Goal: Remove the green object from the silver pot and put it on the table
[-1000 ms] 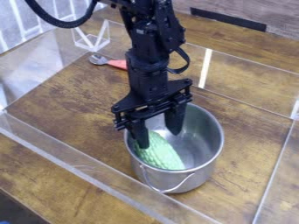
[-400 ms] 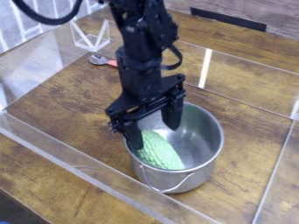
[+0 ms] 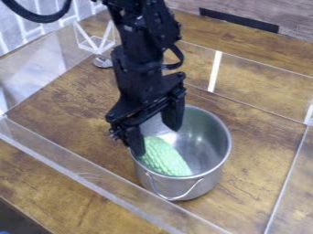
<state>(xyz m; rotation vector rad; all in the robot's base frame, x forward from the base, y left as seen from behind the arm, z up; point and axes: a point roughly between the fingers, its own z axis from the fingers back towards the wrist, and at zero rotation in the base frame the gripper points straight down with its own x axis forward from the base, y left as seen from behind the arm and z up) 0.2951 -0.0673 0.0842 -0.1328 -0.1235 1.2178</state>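
Observation:
The silver pot [image 3: 221, 137] stands on the table [image 3: 73, 105], near the front acrylic wall. The green object [image 3: 167, 162], light green and bumpy, lies on the pot's bottom towards its left side. My gripper [image 3: 153, 131] points down over the left half of the pot, open, with nothing between its black fingers [image 3: 175, 116]. One finger hangs by the pot's left rim and the other over its inside. The fingers do not hold the green object, and the arm hides part of its upper end.
Clear acrylic walls [image 3: 73, 169] border the table on all sides, the front one close to the pot. A red-handled tool [image 3: 113, 65] and a white wire stand [image 3: 93, 37] sit at the back left, behind the arm.
The gripper has rolled a little about its downward axis and shifted slightly left in the picture. The green object lies in the pot as before.

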